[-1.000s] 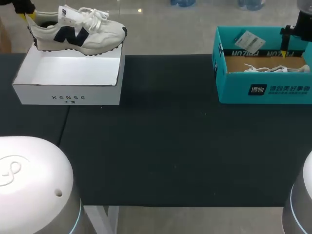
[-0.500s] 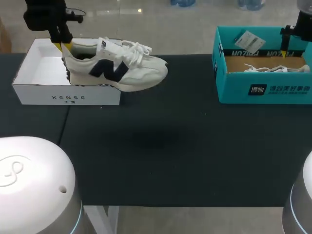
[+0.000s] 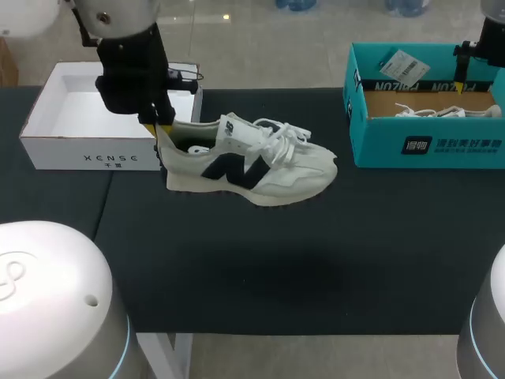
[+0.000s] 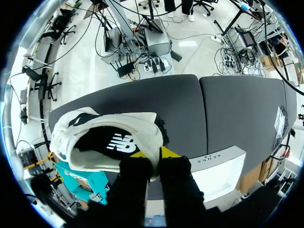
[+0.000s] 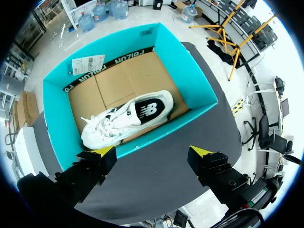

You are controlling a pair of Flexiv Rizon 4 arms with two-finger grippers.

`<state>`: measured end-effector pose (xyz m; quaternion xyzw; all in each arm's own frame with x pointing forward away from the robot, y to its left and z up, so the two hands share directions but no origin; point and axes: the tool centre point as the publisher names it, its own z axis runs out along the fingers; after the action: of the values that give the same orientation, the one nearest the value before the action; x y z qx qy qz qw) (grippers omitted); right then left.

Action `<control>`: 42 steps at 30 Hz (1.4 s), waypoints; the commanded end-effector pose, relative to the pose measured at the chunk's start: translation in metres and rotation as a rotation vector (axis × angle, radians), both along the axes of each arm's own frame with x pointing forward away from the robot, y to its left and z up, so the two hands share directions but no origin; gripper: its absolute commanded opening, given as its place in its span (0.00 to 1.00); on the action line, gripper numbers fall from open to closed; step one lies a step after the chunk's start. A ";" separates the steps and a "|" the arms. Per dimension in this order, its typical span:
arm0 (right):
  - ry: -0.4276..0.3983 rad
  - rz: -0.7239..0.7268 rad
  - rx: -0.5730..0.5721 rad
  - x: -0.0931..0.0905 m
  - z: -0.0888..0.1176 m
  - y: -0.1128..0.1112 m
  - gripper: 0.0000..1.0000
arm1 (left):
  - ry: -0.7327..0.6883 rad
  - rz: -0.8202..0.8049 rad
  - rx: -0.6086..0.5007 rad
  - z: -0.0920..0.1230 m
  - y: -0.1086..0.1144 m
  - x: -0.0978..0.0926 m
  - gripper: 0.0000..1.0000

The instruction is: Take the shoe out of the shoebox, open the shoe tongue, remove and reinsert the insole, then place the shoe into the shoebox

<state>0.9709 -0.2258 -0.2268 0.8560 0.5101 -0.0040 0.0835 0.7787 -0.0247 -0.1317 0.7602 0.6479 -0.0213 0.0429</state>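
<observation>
My left gripper (image 3: 163, 130) is clamped on the heel collar of the white shoe (image 3: 252, 162), holding it in the air above the dark table (image 3: 316, 260), just beside the white shoebox (image 3: 110, 158). My right gripper (image 5: 152, 153), fingers wide apart, hangs over the teal shoebox (image 5: 192, 78), where a second white shoe (image 5: 128, 114) lies.

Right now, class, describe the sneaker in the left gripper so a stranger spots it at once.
On the dark table, look between the white shoebox and the teal shoebox. There an off-white sneaker with a dark side logo hangs in the air, heel pinched by the left gripper; the second sneaker lies inside the teal shoebox.
</observation>
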 end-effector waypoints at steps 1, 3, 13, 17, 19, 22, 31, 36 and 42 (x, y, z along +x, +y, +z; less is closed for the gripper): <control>-0.003 0.000 0.000 -0.001 0.000 0.000 1.00 | -0.201 0.015 -0.019 -0.004 -0.016 -0.011 0.00; -0.003 0.000 0.000 -0.001 0.000 0.000 1.00 | -0.201 0.009 -0.018 -0.005 -0.024 -0.015 0.00; -0.003 0.000 0.000 -0.001 0.000 0.000 1.00 | -0.177 0.002 -0.023 -0.004 -0.038 -0.017 0.00; -0.003 0.000 0.000 -0.001 0.000 0.000 1.00 | -0.177 0.002 -0.023 -0.004 -0.038 -0.017 0.00; -0.003 0.000 0.000 -0.001 0.000 0.000 1.00 | -0.177 0.002 -0.023 -0.004 -0.038 -0.017 0.00; -0.003 0.000 0.000 -0.001 0.000 0.000 1.00 | -0.177 0.002 -0.023 -0.004 -0.038 -0.017 0.00; -0.003 0.000 0.000 -0.001 0.000 0.000 1.00 | -0.177 0.002 -0.023 -0.004 -0.038 -0.017 0.00; -0.003 0.000 0.000 -0.001 0.000 0.000 1.00 | -0.188 0.062 -0.064 -0.005 -0.040 -0.020 0.00; -0.003 0.000 0.000 -0.001 0.000 0.000 1.00 | -0.179 0.181 -0.052 -0.012 -0.049 -0.019 0.00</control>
<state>0.9709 -0.2259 -0.2268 0.8561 0.5100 -0.0039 0.0835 0.7603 -0.0676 -0.1396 0.7025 0.7005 0.0289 0.1226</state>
